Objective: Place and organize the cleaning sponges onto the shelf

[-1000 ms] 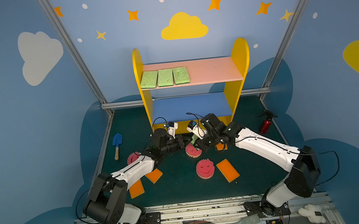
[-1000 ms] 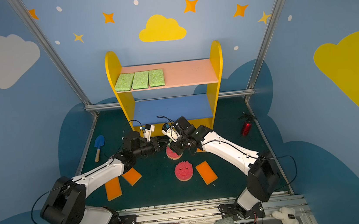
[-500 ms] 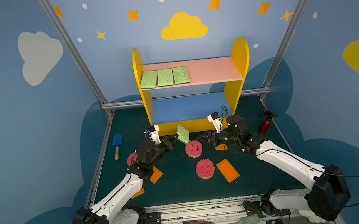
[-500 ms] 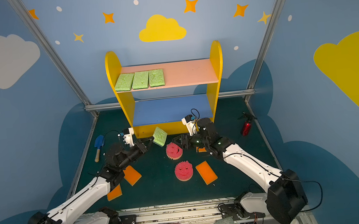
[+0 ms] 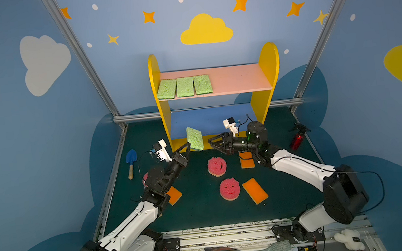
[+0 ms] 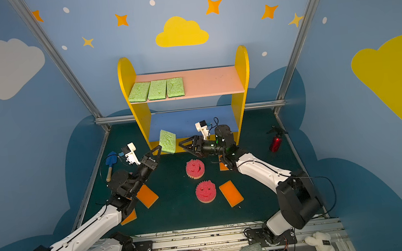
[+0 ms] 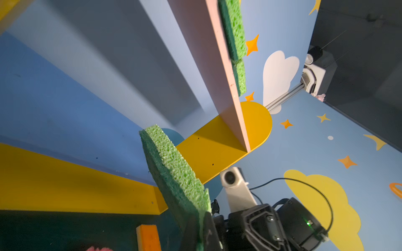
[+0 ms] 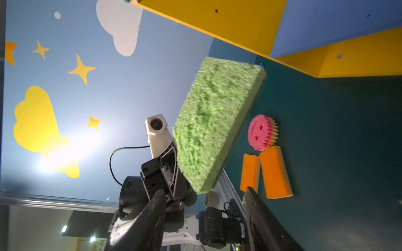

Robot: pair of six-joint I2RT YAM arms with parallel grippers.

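My left gripper (image 5: 188, 147) (image 6: 159, 149) (image 7: 201, 234) is shut on the lower edge of a light green sponge (image 5: 194, 138) (image 6: 167, 141) (image 7: 174, 171) (image 8: 215, 121), held on edge in the air before the shelf's (image 5: 268, 58) yellow base. My right gripper (image 5: 213, 146) (image 6: 184, 149) (image 8: 204, 217) stands open and empty just right of it, pointing at it. Three green sponges (image 5: 184, 86) lie in a row on the left of the pink top board. On the mat lie pink smiley sponges (image 5: 217, 166) (image 5: 229, 188) and orange sponges (image 5: 255, 190) (image 5: 246, 159) (image 5: 174, 195).
A blue trowel (image 5: 131, 159) lies at the mat's left edge. A red spray bottle (image 5: 298, 138) stands at the right edge. Another pink sponge (image 5: 145, 179) peeks from behind my left arm. A brush (image 5: 271, 248) and a white plush (image 5: 348, 238) lie on the front rail.
Both grippers were together at the green sponge mid-mat. They have parted: the right opened and let go, and the left has carried the sponge up towards the shelf.
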